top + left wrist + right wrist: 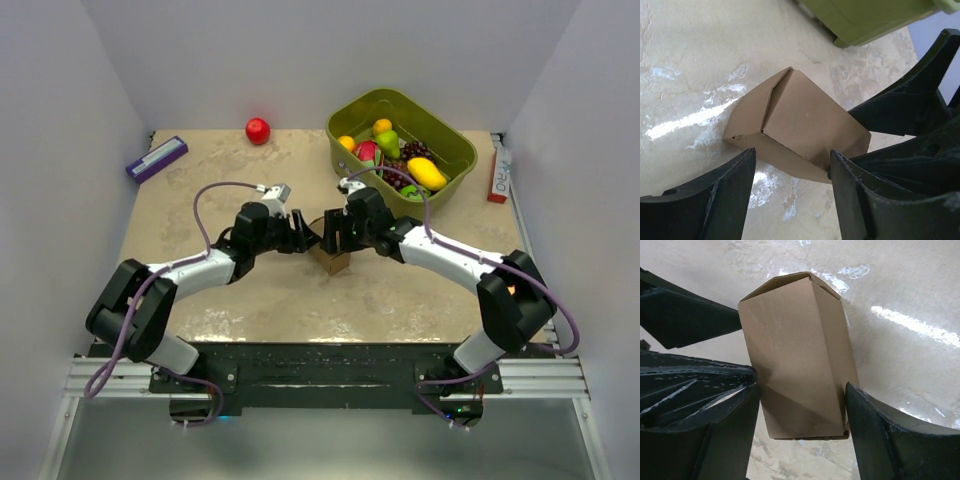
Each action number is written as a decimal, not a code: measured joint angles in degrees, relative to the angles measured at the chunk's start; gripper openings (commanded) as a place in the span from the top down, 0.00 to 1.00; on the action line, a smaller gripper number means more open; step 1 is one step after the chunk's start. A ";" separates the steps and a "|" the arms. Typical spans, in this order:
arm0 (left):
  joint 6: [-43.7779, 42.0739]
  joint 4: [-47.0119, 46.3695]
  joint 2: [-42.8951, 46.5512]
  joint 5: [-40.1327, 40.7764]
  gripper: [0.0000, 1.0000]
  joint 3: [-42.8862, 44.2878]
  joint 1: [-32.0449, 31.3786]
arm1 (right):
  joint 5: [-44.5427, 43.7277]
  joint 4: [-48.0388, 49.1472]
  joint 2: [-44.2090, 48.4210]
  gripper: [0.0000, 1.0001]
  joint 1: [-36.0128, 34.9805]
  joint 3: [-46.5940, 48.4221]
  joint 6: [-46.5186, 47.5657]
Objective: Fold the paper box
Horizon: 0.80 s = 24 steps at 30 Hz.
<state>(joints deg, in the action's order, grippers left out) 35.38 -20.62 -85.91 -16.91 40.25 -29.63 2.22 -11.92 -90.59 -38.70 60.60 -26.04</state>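
The paper box [335,260] is a small oblong brown cardboard box held by my right gripper above the table's middle; its flaps are folded in. In the right wrist view the paper box [800,355] fills the gap between the fingers of my right gripper [802,390], and both pads touch its sides. My right gripper [338,236] reaches it from the right. My left gripper [306,238] comes from the left. In the left wrist view my left gripper [792,155] is open, with the paper box [800,120] just beyond its fingertips and one corner against the right finger [865,200].
A green bin [455,140] full of fruit stands at the back right, close behind the right gripper, and shows in the left wrist view [865,17]. A red apple [258,130] lies at the back, a purple-and-white flat box [157,158] at the back left, a red-and-white slim box [498,175] at the right edge.
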 measured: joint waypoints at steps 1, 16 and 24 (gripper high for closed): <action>0.04 -0.04 0.00 0.07 0.40 -0.28 0.02 | 0.35 0.17 0.00 0.37 -0.02 -0.11 -0.02; 2.97 -5.97 3.58 0.76 0.50 -7.96 1.16 | -13.70 -4.61 -1.20 0.47 -9.64 4.37 -0.26; 2.91 -2.19 7.23 3.50 0.32 -14.82 6.25 | -15.17 -6.27 -3.61 0.18 -14.12 8.28 -2.34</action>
<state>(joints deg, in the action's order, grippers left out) 38.28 -22.81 -78.67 -13.41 25.43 -23.38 -12.95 -18.20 -94.19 -52.82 68.88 -28.38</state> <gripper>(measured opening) 0.586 0.720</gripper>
